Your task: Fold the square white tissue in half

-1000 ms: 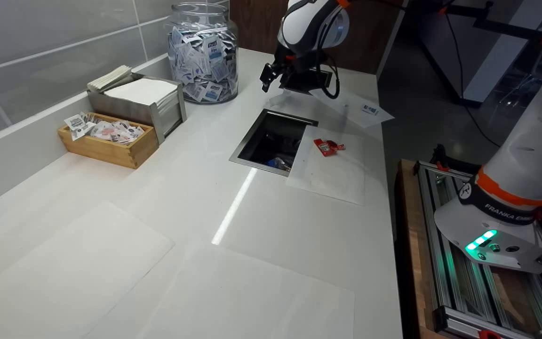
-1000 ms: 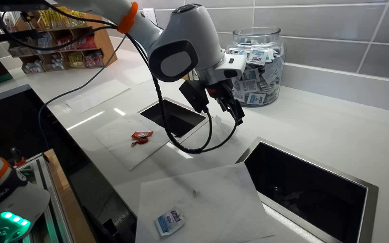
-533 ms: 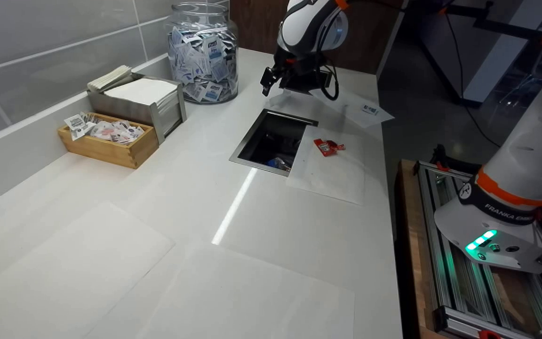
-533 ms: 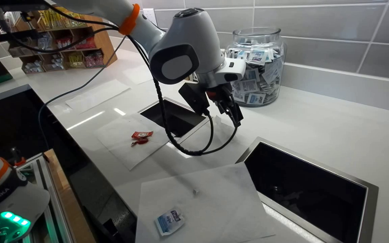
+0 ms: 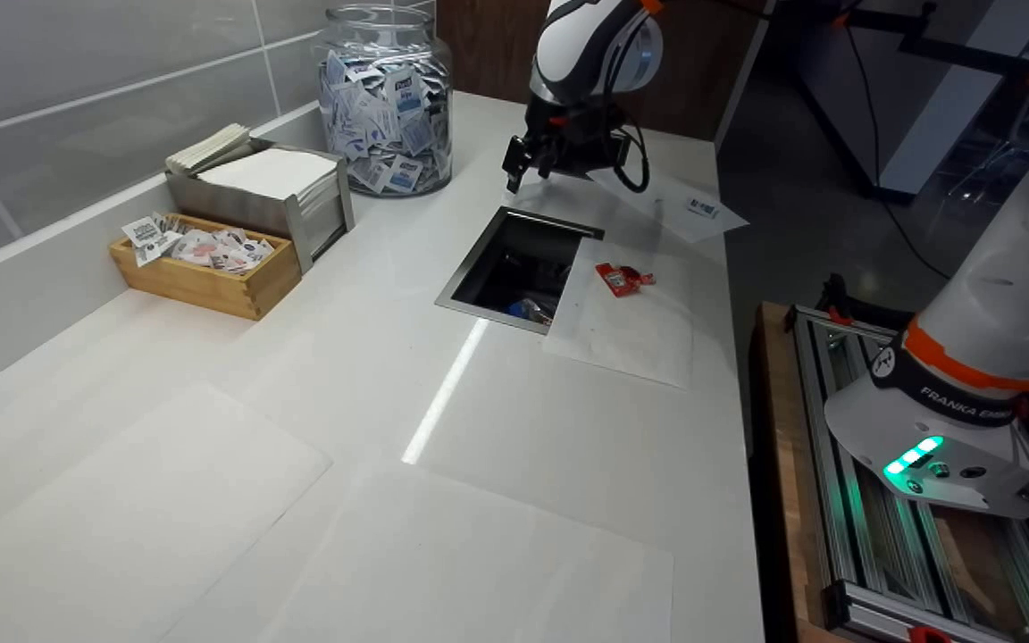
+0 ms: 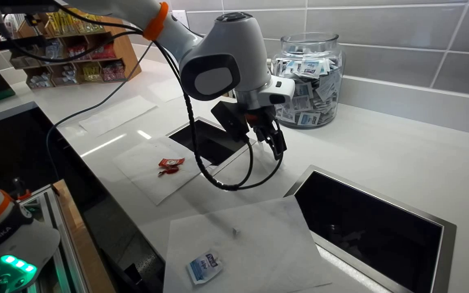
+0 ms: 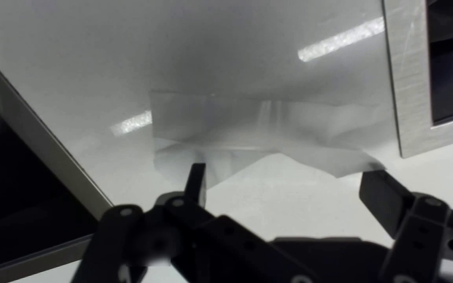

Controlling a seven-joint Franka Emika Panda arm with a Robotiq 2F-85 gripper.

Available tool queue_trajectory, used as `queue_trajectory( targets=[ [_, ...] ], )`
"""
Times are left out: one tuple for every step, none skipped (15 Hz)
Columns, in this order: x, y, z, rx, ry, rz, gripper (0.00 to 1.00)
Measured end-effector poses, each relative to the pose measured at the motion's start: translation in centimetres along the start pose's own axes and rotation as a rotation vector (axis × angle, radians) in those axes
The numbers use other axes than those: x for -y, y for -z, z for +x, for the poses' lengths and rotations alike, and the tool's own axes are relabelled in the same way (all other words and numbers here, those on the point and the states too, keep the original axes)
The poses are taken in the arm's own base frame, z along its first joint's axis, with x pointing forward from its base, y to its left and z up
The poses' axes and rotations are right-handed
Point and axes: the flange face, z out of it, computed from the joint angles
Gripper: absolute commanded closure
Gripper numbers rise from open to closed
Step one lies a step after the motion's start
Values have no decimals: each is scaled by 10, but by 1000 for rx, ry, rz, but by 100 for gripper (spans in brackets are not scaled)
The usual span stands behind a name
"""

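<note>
The white tissue (image 7: 210, 118) lies on the white counter in the wrist view, thin and wrinkled, partly doubled over. Its near edge is uneven and bends up at the right. It shows faintly in an exterior view (image 6: 261, 163), partly behind my cable and gripper. My gripper (image 7: 285, 169) is open with its fingers wide apart. The left fingertip overlaps the tissue's near left corner in the picture; the right fingertip is at its near right corner. Whether they touch it I cannot tell. In both exterior views the gripper (image 5: 529, 177) (image 6: 271, 149) points down, low over the tissue.
Sunken bins with metal rims (image 5: 472, 261) (image 6: 447, 248) lie on either side of the tissue. A glass jar of wipes (image 6: 307, 89) stands by the wall. A sheet holds a red wrapper (image 6: 171, 166); another holds a wipe packet (image 6: 204, 266). A napkin holder (image 5: 238, 210) stands farther along.
My gripper has moved down a little and, in an exterior view, slightly left toward the tissue. The sheets, packets and jar have not moved.
</note>
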Motion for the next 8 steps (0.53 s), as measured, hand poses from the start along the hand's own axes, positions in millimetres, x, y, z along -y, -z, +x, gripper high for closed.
queue_trajectory(
  targets=[
    [0,1,-1,9,0,3,0],
    [0,2,-1,14,0,4,0],
    [1,3,-2,24,-1,7,0],
    [1,4,-2,34,-1,10,0],
    [1,5,-3,45,-1,13,0],
    [1,6,-4,58,-1,15,0],
    [0,6,-6,70,-2,17,0],
    [0,6,-7,85,-3,19,0]
  ],
)
